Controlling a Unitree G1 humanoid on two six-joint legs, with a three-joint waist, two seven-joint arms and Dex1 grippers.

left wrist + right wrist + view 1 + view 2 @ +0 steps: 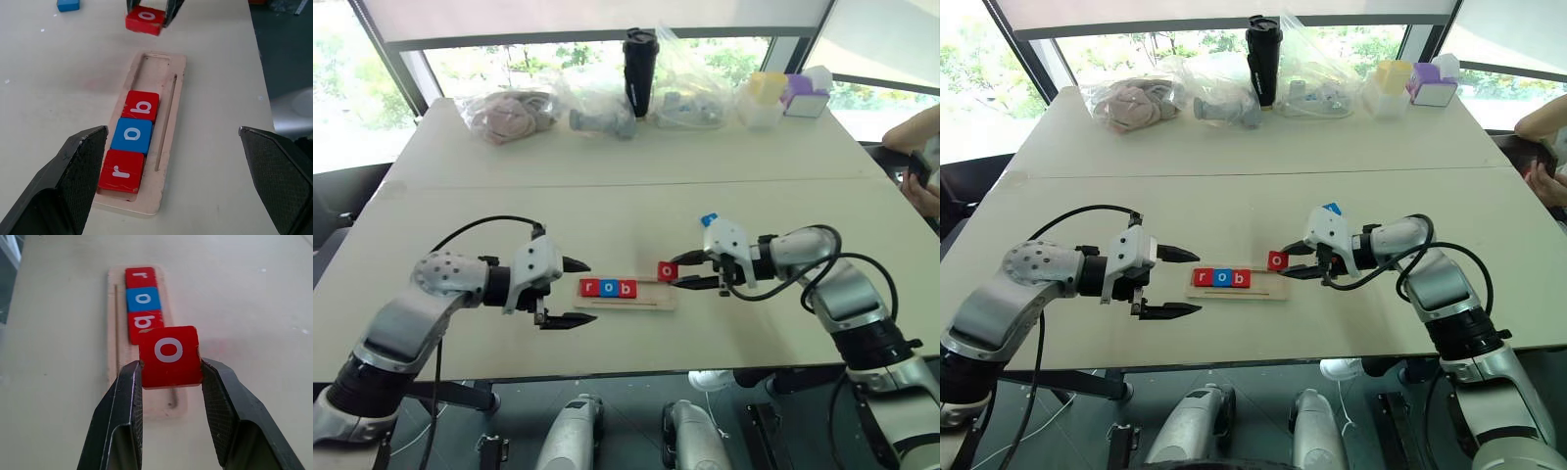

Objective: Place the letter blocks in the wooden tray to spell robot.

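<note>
The wooden tray point(651, 305) lies on the table between my two grippers. Three letter blocks sit in its slot, filling the left part: a red r point(589, 287), a blue o point(608, 288) and a red b point(627, 289). My right gripper point(675, 272) is shut on a red o block point(169, 355), holding it just above the tray's empty right end. A blue block point(708, 219) lies on the table behind that gripper. My left gripper point(582, 291) is open at the tray's left end, with nothing between its fingers.
Along the table's far edge stand plastic bags point(509, 113), a black tumbler point(639, 59) and small coloured boxes point(783, 95). A person's hand point(920, 176) with a phone is at the right edge. A seam point(626, 183) crosses the table.
</note>
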